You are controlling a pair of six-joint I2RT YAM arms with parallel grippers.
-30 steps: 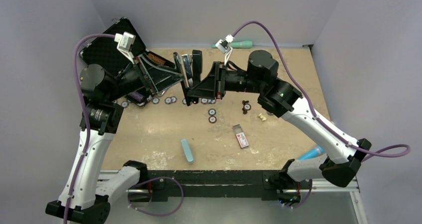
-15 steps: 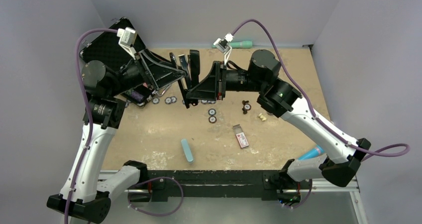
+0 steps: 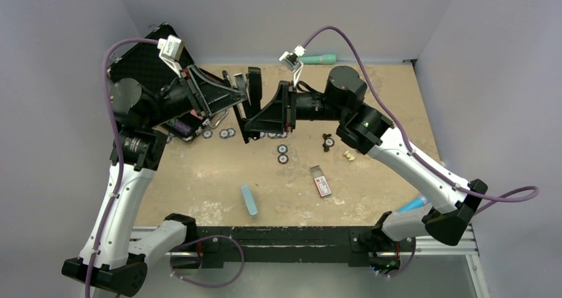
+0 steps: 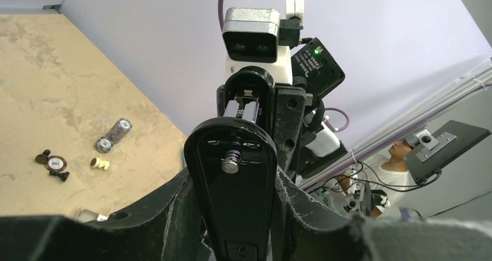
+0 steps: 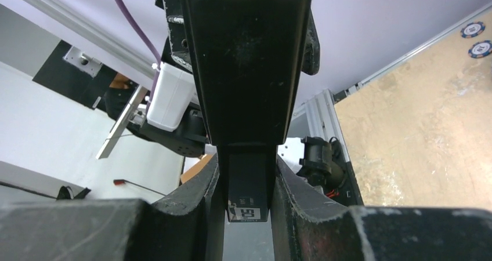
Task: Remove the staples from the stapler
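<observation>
One stapler (image 3: 254, 86), looks splayed open, held up in the air over the tabletop (image 3: 384, 112). Left pincer (image 4: 232, 226) is clenched on one half, right pincer (image 5: 243, 197) clenched on the other. Can't spot any staples out, so I'd say the actual unloading isn't done yet. Two pincers, zero loose strips.

Both arms have white link shells and black joint housings: left arm (image 3: 122, 192) at lower left, right arm (image 3: 411, 164) at right. A purple cable (image 3: 105, 79) loops to each grey-white wrist camera (image 3: 171, 48). There's a green LED (image 3: 364, 123) on the right arm. The left gripper (image 3: 242, 93) and right gripper (image 3: 246, 118) are matte black wedges.
</observation>
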